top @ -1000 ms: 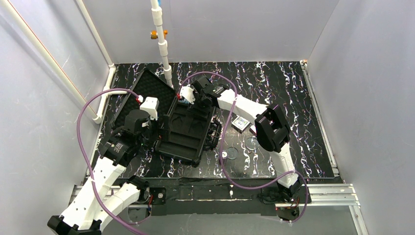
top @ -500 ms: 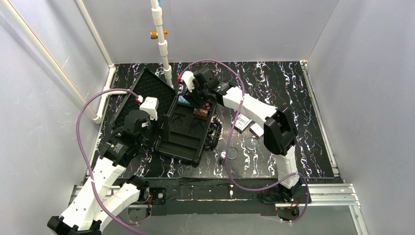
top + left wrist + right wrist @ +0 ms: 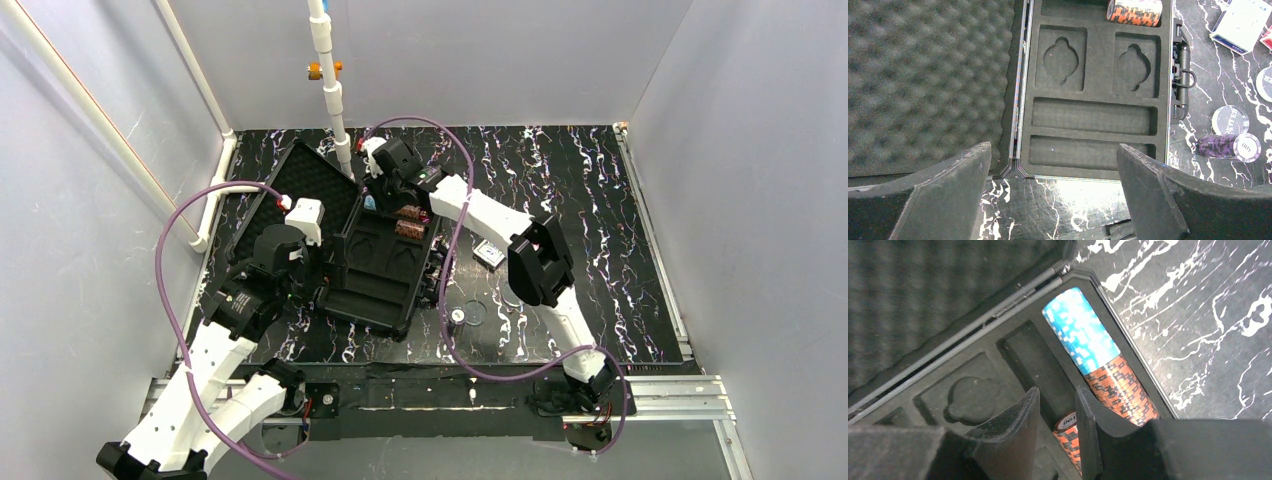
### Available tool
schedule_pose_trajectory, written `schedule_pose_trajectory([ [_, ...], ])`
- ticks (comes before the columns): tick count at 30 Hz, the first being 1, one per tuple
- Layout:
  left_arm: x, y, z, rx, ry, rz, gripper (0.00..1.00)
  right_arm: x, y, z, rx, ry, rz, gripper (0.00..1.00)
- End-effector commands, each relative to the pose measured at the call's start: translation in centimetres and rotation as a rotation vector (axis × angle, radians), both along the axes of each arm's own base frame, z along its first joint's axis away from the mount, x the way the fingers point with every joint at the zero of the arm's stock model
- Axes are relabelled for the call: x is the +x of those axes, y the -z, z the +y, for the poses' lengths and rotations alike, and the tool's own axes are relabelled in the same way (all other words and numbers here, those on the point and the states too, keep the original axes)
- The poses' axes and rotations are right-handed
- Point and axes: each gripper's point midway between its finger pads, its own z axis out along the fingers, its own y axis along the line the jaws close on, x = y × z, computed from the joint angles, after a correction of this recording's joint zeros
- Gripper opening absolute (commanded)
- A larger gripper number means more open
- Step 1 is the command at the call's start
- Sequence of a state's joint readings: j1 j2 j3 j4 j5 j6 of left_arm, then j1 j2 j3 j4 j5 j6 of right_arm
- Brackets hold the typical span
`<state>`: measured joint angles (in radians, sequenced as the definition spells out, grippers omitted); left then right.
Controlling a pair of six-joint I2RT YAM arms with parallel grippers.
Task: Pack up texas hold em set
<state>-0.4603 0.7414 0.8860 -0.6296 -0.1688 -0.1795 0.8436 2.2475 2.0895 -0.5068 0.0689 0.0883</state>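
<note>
While the right fingers (image 3: pixel 1008 435) hang over the open case (image 3: pixel 1098 172), the left fingers (image 3: pixel 943 195) stand wide apart.

From my station I read the left fingers as fully parted, with the moulded tray (image 3: pixel 1093 117) straight ahead of their tips and the foam-lined lid (image 3: pixel 923 75) ahead of the left-hand finger. Out past the right-hand finger, on the counter (image 3: pixel 1198 85), a purple chip stack (image 3: pixel 1228 145) lies on its side, a round disc (image 3: pixel 1229 119) just beyond it and a card deck (image 3: pixel 1243 22) farther on. The right fingers stand close together with a narrow gap. The end of a brown chip stack (image 3: pixel 1068 432) shows just under that gap, and I cannot tell whether they clamp it. Just beyond their tips, a teal chip stack (image 3: pixel 1075 332) and a second brown stack (image 3: pixel 1120 390) lie end to end, touching, in the tray's edge slot.
</note>
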Motion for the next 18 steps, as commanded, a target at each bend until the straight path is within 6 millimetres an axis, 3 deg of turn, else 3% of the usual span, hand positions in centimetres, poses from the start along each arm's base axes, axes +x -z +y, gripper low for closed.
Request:
schedule_pose_trajectory([
  [1, 0.0, -1.0, 0.1, -0.010, -0.004, -0.025, 0.95, 0.5, 1.4, -0.8, -0.032, 0.091, 0.051, 0.40],
  [7, -0.1, -1.1, 0.1, -0.011, -0.003, -0.026, 0.95, 0.1, 4.1, -2.3, -0.108, 0.105, 0.098, 0.36],
  [18, -0.1, -1.1, 0.0, -0.016, 0.002, -0.024, 0.95, -0.7, 5.8, -5.7, -0.263, 0.107, 0.092, 0.35],
])
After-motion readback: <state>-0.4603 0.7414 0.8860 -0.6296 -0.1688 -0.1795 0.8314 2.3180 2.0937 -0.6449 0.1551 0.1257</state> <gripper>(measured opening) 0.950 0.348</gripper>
